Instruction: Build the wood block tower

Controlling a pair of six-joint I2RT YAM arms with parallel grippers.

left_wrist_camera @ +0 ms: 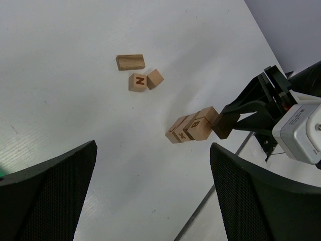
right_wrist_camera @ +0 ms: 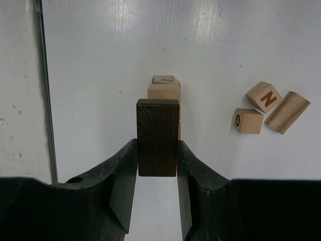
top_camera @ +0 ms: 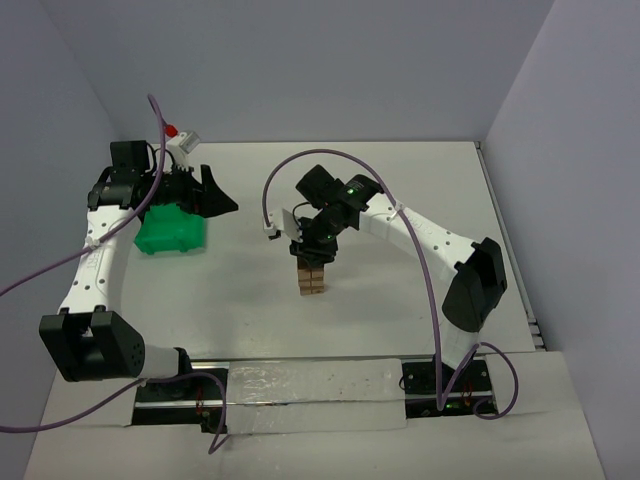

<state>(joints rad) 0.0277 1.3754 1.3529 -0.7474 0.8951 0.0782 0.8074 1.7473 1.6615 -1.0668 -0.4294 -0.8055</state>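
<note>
**Carefully now: dark block poised over a narrow stack**

The right hand (right_wrist_camera: pixel 157 145) pinches a dark brown wooden block (right_wrist_camera: pixel 157 125) between its fingers, directly over the short upright tower (top_camera: pixel 311 278) of light-tan wooden blocks near the middle of the white surface (top_camera: pixel 400 180). I cannot tell whether the block already touches the top. From the right wrist view, the tower sits slightly to one side of the block's centre, so a release here could leave it overhanging and tip it off. The stack is slim, and spreading fingers that brush it could topple the lot. Three loose light-tan wooden blocks (right_wrist_camera: pixel 264 96) lie close together. The left hand (top_camera: pixel 218 195) hangs spread wide above the green plastic bin (top_camera: pixel 170 232).
</note>
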